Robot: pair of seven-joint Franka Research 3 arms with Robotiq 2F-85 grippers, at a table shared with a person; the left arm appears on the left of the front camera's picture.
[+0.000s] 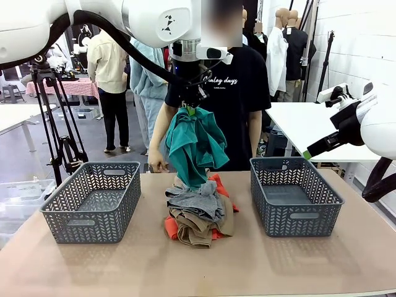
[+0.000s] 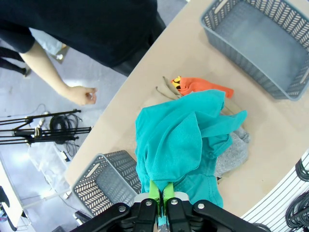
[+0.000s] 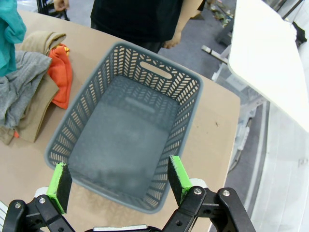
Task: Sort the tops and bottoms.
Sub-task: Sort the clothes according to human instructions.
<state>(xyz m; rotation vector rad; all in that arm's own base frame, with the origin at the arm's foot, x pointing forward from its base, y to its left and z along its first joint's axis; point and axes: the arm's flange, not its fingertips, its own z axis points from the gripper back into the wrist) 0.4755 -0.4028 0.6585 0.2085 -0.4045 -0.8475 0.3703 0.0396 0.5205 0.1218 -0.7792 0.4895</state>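
Left end effector (image 2: 160,193) at 6 o'clock pinches the teal garment (image 2: 178,145); grey basket (image 2: 215,17) at 2 o'clock, another basket (image 2: 104,181) at 7.

The left arm (image 1: 154,18) had smooth white rounded shells with a small black triangle mark (image 1: 168,20) and a thick black cable (image 1: 133,46) along it. The right arm (image 1: 380,127) was also white. The left gripper (image 2: 161,186) and the right gripper (image 3: 118,164) were black, with bright green pads (image 3: 176,175) and silver screws (image 3: 194,191). The person (image 1: 241,111) wore a black short-sleeved T-shirt (image 1: 247,93) with white lettering (image 1: 219,81).
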